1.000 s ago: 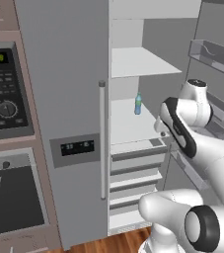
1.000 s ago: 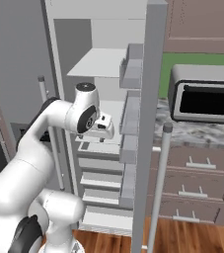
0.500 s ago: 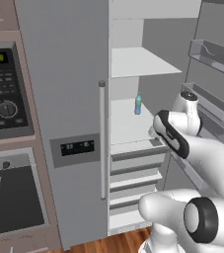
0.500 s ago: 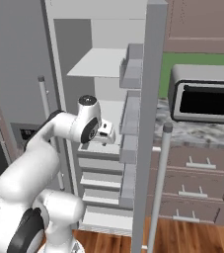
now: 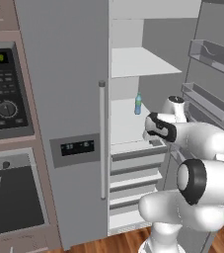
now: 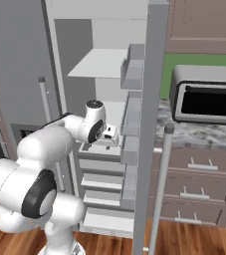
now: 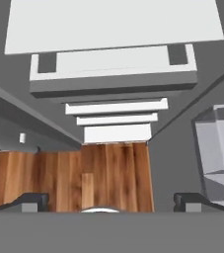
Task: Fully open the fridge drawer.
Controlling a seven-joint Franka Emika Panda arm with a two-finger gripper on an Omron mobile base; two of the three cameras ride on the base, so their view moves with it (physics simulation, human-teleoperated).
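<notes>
Gripper: here it is, hanging in front of the open fridge [image 5: 69, 74], higher than the drawer stack; in the hand view the gripper [image 7: 111, 200] points down, its two dark tips spread wide with nothing between them, so it is released.
Fridge drawer: the fridge drawer [image 7: 113, 74] is the uppermost of the stack, white top, grey front strip, and it juts out a little past the drawers beneath it. From the left base view the fridge drawer [image 5: 135, 157] sits right under the hand, front strip facing us.
Contact: fingers are above and in front of the drawer's front, apart from it, touching nothing.
Lower drawers: the lower drawers [image 7: 116, 112] step back beneath it, narrower from above; wooden floor [image 7: 59, 178] shows below them.
Fridge door: the open door [image 6: 147, 124] swings out on the right, with grey door bins [image 6: 132, 67] stacked along its inner face.
Bottle: a small blue bottle [image 5: 138, 104] stands upright on the white shelf above the drawers, just behind the arm.
Left side: closed door with its long bar handle [image 5: 102, 141] and dark display panel [image 5: 77, 146].
Neighbours: brown cabinet holding a microwave [image 5: 7, 94]; in the right base view a toaster oven [image 6: 206, 102] on a marble counter.
</notes>
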